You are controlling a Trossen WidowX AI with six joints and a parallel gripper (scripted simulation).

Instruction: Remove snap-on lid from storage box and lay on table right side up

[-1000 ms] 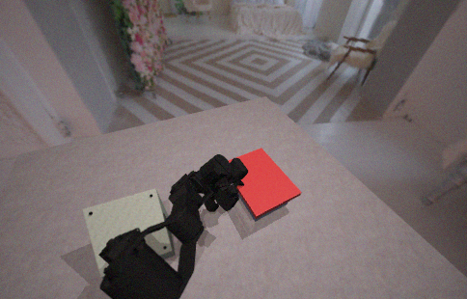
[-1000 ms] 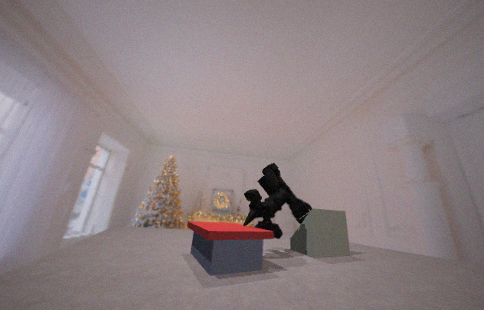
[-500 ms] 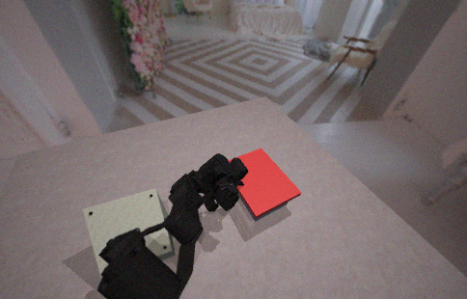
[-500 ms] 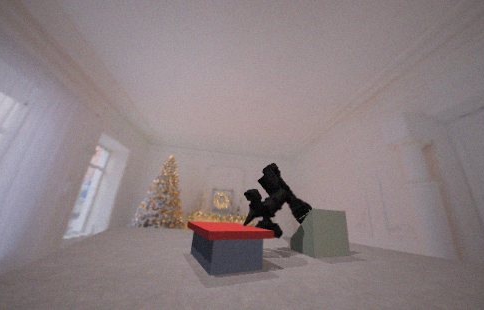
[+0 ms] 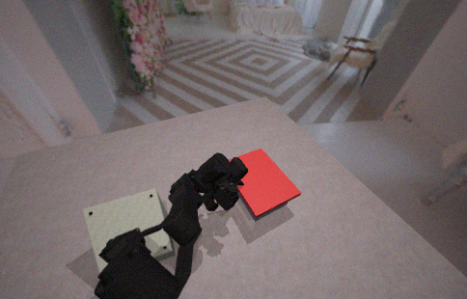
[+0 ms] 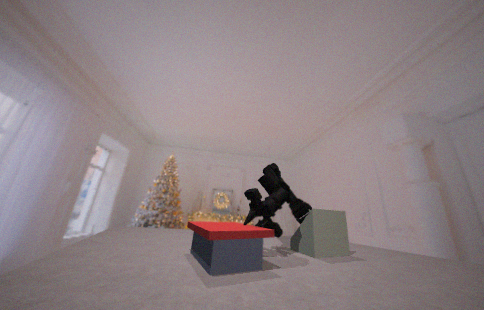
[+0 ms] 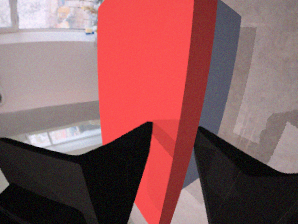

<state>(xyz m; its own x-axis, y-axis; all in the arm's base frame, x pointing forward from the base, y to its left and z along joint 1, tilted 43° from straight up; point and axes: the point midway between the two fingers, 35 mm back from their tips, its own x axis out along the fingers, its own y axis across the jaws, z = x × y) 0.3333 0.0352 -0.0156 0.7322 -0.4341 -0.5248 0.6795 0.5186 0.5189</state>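
Observation:
A flat red lid (image 5: pixel 266 180) (image 6: pixel 229 230) (image 7: pixel 149 83) sits on top of a dark blue-grey storage box (image 6: pixel 227 254). In the top view the lid hides the box. My black gripper (image 5: pixel 236 190) (image 6: pixel 267 225) (image 7: pixel 172 139) is at the lid's near edge. Its two fingers are open around that edge, one over the top face and one under the rim, as the wrist view shows. The lid looks level on the box in the exterior view.
A pale green block (image 5: pixel 124 219) (image 6: pixel 323 232) carries the arm's base, close to the box. The box stands on a beige table (image 5: pixel 354 241) whose far and right edges drop off to the room floor.

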